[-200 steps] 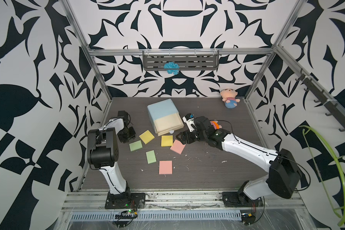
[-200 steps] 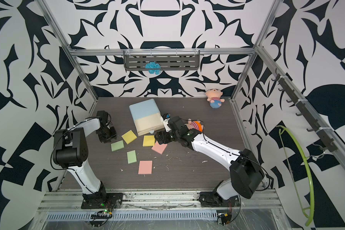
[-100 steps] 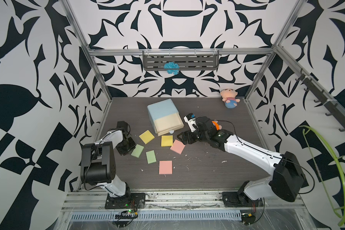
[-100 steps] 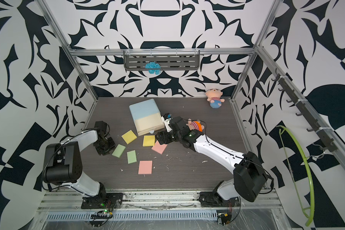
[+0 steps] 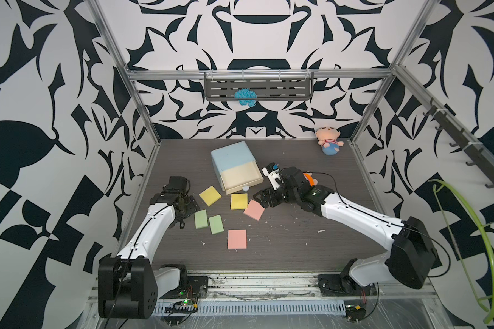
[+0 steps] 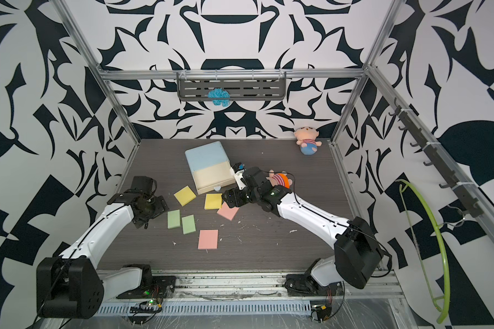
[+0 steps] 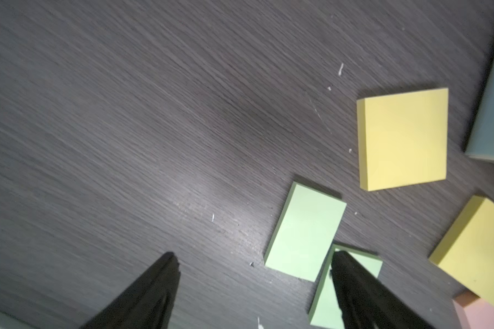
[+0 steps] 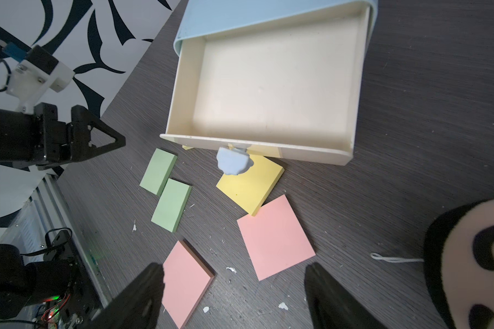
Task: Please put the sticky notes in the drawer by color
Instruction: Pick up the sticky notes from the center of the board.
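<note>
**Six Paper Pads Wait by an Open Drawer**

The drawer [image 5: 234, 156] is a little blue box near the back of the table [image 5: 297, 242]. Its top tray [image 8: 268, 85] is pulled out, and nothing is inside it. All six sticky notes lie flat on the table in front of the box.

A yellow pad [image 5: 210, 195] sits off to one side. A second yellow pad [image 5: 238, 201] lies right by the knob [image 5: 245, 188]. Two green pads [image 5: 200, 219] lie side by side. One pink pad [image 5: 254, 210] is right up against a corner of the second yellow pad. The other pink pad [image 5: 237, 239] lies alone, nearer the front.

The left gripper [image 7: 254, 265] is spread wide and holds nothing. It is by the green pads, and one finger tip hides a corner of one pad. It does not touch.

The right gripper [image 8: 234, 273] is spread too and is empty. It hangs over the pink pads.

The pads look very light and thin. Each one is probably firm as a block, but the top sheets could bend or peel. They lie so flat that there is little to grab, and a push would likely make them slide. I think the best hold is a pinch on two opposite edges. The fingers should go down to the table, across the short way on the green ones.
</note>
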Controlling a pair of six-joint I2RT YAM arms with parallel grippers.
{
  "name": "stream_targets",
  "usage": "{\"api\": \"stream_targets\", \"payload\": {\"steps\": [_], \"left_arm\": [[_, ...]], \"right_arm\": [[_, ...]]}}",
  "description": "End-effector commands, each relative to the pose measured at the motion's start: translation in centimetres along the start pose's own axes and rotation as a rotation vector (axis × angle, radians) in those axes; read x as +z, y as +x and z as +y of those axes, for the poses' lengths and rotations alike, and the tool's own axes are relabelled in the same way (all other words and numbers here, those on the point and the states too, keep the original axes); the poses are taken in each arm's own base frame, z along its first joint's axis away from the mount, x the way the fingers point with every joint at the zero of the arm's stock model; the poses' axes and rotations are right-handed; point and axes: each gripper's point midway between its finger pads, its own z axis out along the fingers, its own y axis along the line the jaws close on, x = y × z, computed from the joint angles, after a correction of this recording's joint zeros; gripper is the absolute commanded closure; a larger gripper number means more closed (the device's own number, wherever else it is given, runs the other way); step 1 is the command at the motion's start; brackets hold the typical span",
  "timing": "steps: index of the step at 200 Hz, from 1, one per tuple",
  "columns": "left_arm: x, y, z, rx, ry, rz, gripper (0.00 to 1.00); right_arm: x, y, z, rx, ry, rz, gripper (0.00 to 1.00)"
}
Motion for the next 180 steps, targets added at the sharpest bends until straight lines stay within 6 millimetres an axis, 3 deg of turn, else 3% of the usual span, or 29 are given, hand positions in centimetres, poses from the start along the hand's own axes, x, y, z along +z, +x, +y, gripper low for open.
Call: {"api": "stream_targets", "payload": {"steps": [1,30,66,129,180], "left_arm": [[0.2,0.9,-0.7,0.104,-0.045,0.036,0.01],[2.2,2.1,-2.9,0.22,-0.109,0.086,0.01],[4.8,2.9,-3.9,0.245,-0.145,0.155,0.0],[6.9,3.6,-4.5,0.257,-0.147,0.206,0.25],[7.8,5.0,-4.1,0.221,-0.14,0.242,0.28]], "right_arm": [[-0.3,-1.0,0.4,0.0,-0.021,-0.038,0.18],[0.0,-0.8,0.4,0.008,-0.024,-0.028,0.17],[0.1,-0.4,0.2,0.01,-0.015,-0.02,0.17],[0.3,-0.1,-0.2,0.011,-0.002,-0.012,0.17],[0.3,-0.4,-0.1,0.011,-0.003,-0.013,0.17]]}}
